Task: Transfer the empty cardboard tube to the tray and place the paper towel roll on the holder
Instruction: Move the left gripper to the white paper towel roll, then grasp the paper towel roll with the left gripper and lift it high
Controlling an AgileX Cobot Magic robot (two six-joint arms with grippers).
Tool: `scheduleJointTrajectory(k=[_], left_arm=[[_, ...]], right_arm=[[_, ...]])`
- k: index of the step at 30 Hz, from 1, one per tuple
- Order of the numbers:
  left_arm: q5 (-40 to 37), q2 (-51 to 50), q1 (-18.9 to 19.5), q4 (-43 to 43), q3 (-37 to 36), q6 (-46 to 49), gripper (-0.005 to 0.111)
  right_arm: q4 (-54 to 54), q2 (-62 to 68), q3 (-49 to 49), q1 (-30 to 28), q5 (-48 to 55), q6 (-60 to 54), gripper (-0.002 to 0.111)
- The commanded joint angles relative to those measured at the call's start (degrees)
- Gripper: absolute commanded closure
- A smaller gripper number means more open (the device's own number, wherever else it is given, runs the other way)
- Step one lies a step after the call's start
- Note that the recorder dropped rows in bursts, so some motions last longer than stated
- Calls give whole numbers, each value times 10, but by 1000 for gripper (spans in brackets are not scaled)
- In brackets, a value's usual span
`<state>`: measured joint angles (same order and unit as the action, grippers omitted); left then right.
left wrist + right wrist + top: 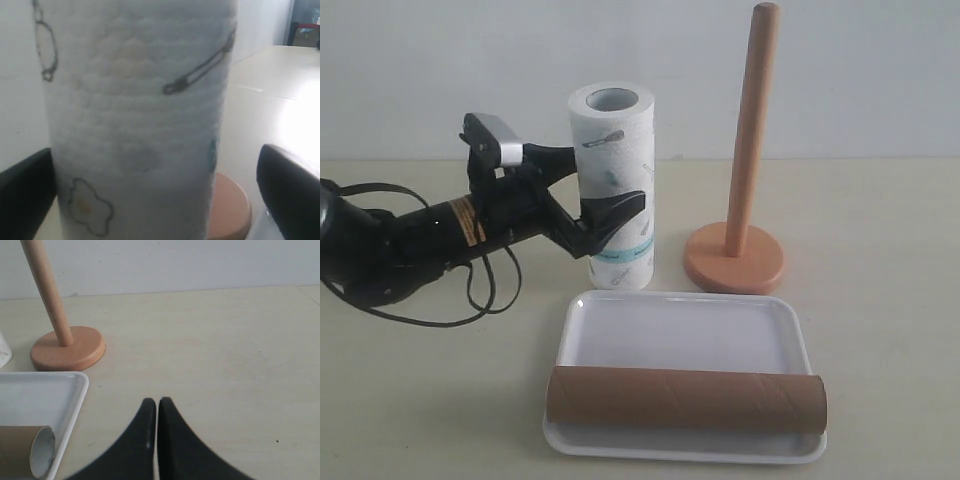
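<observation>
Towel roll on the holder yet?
No, the paper towel roll stands beside the holder, whose dowel is bare.

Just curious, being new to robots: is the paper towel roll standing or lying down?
Standing. The paper towel roll stands on end on the table, hollow core facing up, the open left gripper straddling it.

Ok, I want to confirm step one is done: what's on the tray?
Only the tube, lying on its side across the end of the tray nearest the exterior camera. The rest shows bare white. The strip under the tube is covered.
</observation>
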<state>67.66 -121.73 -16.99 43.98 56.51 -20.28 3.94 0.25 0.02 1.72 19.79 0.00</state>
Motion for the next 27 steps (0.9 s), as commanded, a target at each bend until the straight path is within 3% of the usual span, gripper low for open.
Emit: scheduleJointTrajectory(k=[1,13,24,27], left_arm=[[-7,-28,-23,-4,48,-4,-3],[-14,-56,-24,0,76,-5,-3],[-53,-56,-48,-78,103,5,-3],[-95,-56,-53,-104,112,-31,7]], right_arm=[[-3,-2,0,2,-5,0,107],[-3,-2,0,2,-5,0,107],[-3,-2,0,2,-3,0,107],[-3,-2,0,2,-3,0,107]])
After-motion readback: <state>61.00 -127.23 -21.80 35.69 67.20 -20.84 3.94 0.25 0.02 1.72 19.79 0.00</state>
